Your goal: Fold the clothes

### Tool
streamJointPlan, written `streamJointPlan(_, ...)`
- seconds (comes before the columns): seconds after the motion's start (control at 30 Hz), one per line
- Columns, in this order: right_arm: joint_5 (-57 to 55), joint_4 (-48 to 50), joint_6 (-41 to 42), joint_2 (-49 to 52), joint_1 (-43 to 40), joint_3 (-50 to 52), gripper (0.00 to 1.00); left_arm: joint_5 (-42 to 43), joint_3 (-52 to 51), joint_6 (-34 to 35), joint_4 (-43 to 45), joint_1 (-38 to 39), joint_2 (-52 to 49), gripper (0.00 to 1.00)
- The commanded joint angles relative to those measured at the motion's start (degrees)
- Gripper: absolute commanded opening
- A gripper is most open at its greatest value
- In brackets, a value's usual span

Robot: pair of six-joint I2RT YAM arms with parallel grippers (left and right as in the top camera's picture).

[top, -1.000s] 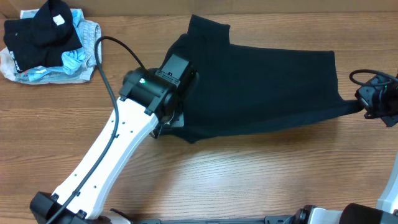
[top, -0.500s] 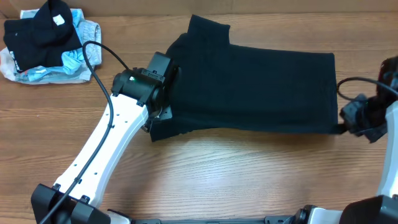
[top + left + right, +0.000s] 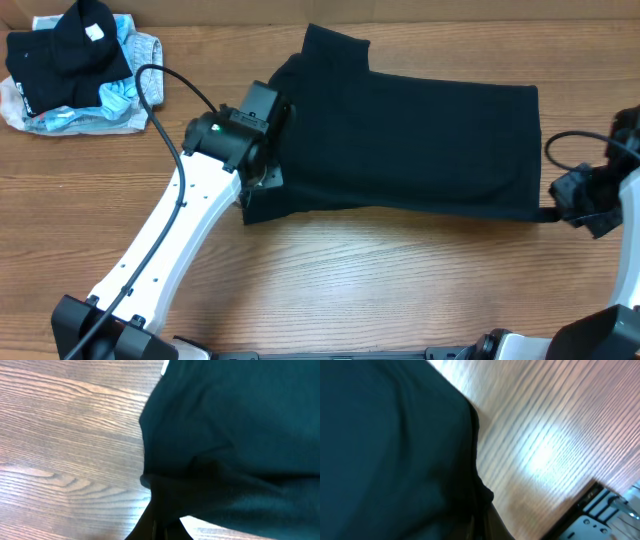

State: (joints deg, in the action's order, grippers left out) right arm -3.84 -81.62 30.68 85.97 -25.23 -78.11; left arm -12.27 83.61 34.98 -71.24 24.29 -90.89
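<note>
The clothes [image 3: 420, 140], a large plain black garment, lie spread across the middle of the wooden table, one sleeve [image 3: 335, 45] reaching toward the back. My left gripper [image 3: 256, 192] is shut on the garment's near left corner, and in the left wrist view the black fabric [image 3: 230, 435] bunches into the closed jaws at the bottom edge. My right gripper [image 3: 556, 212] is shut on the near right corner. In the right wrist view the dark cloth [image 3: 390, 445] fills the left side and runs down into the jaws.
A pile of other garments [image 3: 75, 70], black on pale blue and grey, lies at the back left corner. The left arm's white link [image 3: 175, 245] and its black cable [image 3: 170, 100] cross the table's left side. Bare wood [image 3: 400, 280] runs along the front.
Both grippers have lowered the garment's near edge, so the lower hem now lies straighter and flatter. The right gripper moved forward and left; the left moved slightly backward.
</note>
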Motion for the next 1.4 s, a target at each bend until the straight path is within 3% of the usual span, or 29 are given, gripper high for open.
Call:
streamJointPlan(0.0, -1.0, 0.3, -0.1, -1.1, -1.6, -3.7, 0.04, 1.4, -0.7, -0.4, -1.4, 1.8, 0.2, 0.04)
streamJointPlan(0.33, -0.6, 2.6, -0.2, -1.1, -1.8, -4.7, 0.04, -1.7, -0.8, -1.1, -2.0, 9.4, 0.2, 0.04)
streamJointPlan(0.6, 2.1, 5.4, -0.2, -1.1, -1.8, -4.2, 0.04, -8.1, -1.2, 2.8, 0.0, 8.0, 0.1, 0.04)
streamJointPlan(1.37, 3.0, 11.7, 2.2, 1.8, -1.7, -2.8, 0.04, -10.3, -1.3, 3.6, 8.4, 4.4, -9.2, 0.04)
